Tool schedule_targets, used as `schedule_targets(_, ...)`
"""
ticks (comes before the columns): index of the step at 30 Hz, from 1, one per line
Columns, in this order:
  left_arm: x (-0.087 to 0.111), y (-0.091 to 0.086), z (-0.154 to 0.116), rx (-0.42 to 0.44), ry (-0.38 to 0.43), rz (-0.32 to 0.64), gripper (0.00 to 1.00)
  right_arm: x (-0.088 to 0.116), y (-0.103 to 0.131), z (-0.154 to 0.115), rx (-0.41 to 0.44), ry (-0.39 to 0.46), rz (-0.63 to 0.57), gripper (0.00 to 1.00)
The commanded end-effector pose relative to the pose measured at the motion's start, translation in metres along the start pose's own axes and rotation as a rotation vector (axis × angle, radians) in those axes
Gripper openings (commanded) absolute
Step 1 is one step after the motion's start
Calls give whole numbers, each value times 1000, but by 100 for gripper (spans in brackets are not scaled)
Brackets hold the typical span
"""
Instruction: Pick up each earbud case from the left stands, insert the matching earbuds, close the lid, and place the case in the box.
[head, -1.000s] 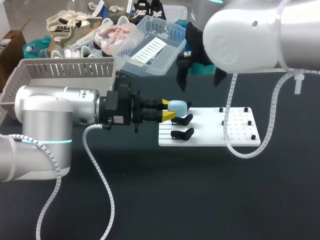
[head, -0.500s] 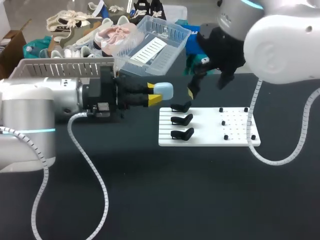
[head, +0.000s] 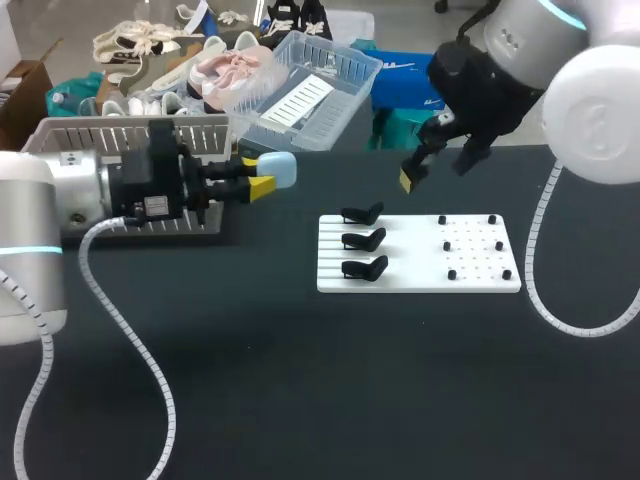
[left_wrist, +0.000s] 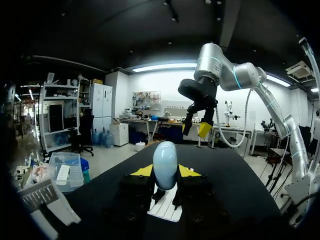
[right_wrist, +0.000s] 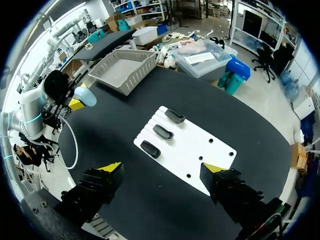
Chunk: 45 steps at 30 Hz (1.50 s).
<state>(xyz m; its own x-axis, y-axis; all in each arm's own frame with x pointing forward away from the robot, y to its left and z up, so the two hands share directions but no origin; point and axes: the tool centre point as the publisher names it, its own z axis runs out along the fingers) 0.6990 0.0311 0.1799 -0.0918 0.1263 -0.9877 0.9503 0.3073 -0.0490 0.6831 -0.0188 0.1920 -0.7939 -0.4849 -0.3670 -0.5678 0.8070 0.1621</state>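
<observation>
While your left gripper (head: 258, 173) was clamped on the pale blue earbud case (head: 278, 169), it held that case in the air above the dark worktop (head: 300, 380), with the arm lying level and the yellow tips pointing toward the middle. You could see the same grip in the left wrist view, where the earbud case (left_wrist: 165, 162) stood upright between the two yellow tips of the left gripper (left_wrist: 165, 172), pressed from both sides. Its shell looked smooth and its lid seemed closed, though the seam was hard to make out, and any marking on it was too small to read.

In the head view, the case hung just to the right of the grey slatted box (head: 130, 135), well apart from the white board (head: 410, 250). On the board's left part sat three black stands (head: 365, 239) in a row, and small black pegs (head: 492, 218) dotted its right part.

Your right gripper (head: 437, 172) hung above the board's far edge with its fingers spread wide and touching nothing. From the right wrist view, the right gripper (right_wrist: 162, 168) looked down on the stands (right_wrist: 162, 132), the board (right_wrist: 192, 150) and the box (right_wrist: 122, 70), whose grey floor showed.
</observation>
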Motion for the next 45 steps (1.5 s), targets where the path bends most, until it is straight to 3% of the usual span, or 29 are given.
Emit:
schedule_targets(1, -1, 5, -18, -170, 33, -24, 0, 4, 0, 0, 4, -19, 1, 100)
schedule_targets(12, 19, 67, -55, -318, 253, -60, 0, 4, 0, 0, 4, -19, 1, 100)
schedule_targets(22, 45, 127, -86, -443, 348, -115, 0, 4, 0, 0, 4, -19, 1, 100)
schedule_targets(25, 51, 141, -88, -474, 352, -144, 0, 4, 0, 0, 4, -19, 1, 100)
schedule_targets(29, 68, 177, -99, -512, 348, -185, 0, 4, 0, 0, 4, -19, 1, 100)
schedule_targets(36, 89, 220, -114, -587, 330, -246, 0, 4, 0, 0, 4, -19, 1, 100)
schedule_targets(42, 89, 239, -124, -598, 297, -241, 0, 4, 0, 0, 4, -19, 1, 100)
schedule_targets(43, 89, 239, -124, -595, 300, -236, 1, 4, 0, 0, 4, -19, 1, 100)
schedule_targets(45, 88, 240, -124, -577, 310, -222, 49, 4, 0, 0, 4, -19, 1, 100)
